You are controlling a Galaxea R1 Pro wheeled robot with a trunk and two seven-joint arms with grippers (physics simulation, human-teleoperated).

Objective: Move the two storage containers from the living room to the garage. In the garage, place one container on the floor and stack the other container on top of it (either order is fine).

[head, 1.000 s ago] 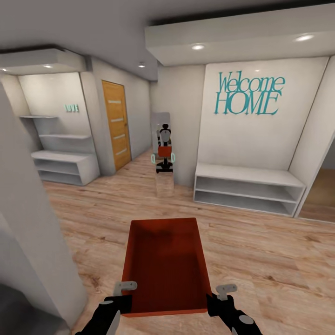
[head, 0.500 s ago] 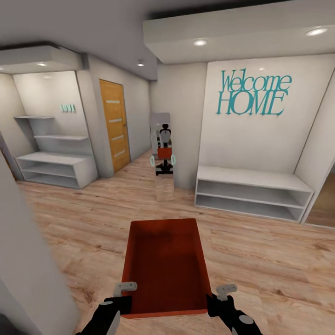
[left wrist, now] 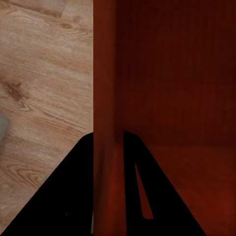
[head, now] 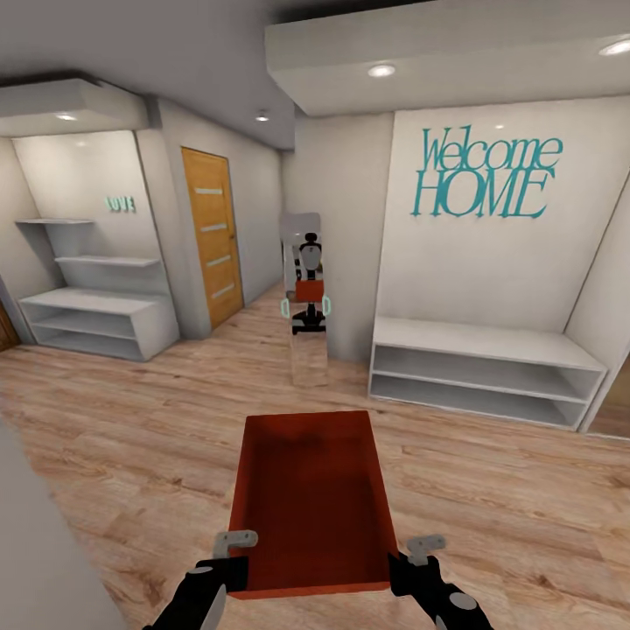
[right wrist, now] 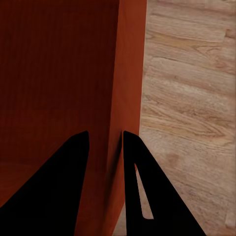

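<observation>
Storage container: one orange-red open-top storage container (head: 311, 499) is sitting low in the centre of the head view, at about 6 o'clock, carried in front of the robot above the wood plank floor (head: 490, 499); its inside is showing bare.
Left gripper: the left gripper (head: 234, 549) is gripping the container's near left corner at roughly 7 o'clock; in the left wrist view (left wrist: 108, 142) its two dark fingers (left wrist: 73, 196) are straddling the thin side wall, one outside and one inside, pressing on it.
Right gripper: the right gripper (head: 422, 549) is gripping the near right corner at roughly 5 o'clock; in the right wrist view (right wrist: 105, 140) its fingers (right wrist: 147, 196) are likewise standing narrow on either side of the wall (wall clamped between them).
Setting: a hallway with pale walls is lying ahead, not the garage.
Lettering: teal "Welcome HOME" lettering (head: 486, 171) is hanging on the wall at about 1 o'clock.
White bench shelf: a low white bench shelf (head: 481, 367) is standing under the lettering, at about 2 o'clock.
Mirror: a tall narrow mirror (head: 306, 297) at 12 o'clock is reflecting the robot with the container.
Door: an orange wooden door (head: 213, 236) is showing at about 11 o'clock.
White shelves: white shelves (head: 87, 293) are standing in a recess at about 10 o'clock.
</observation>
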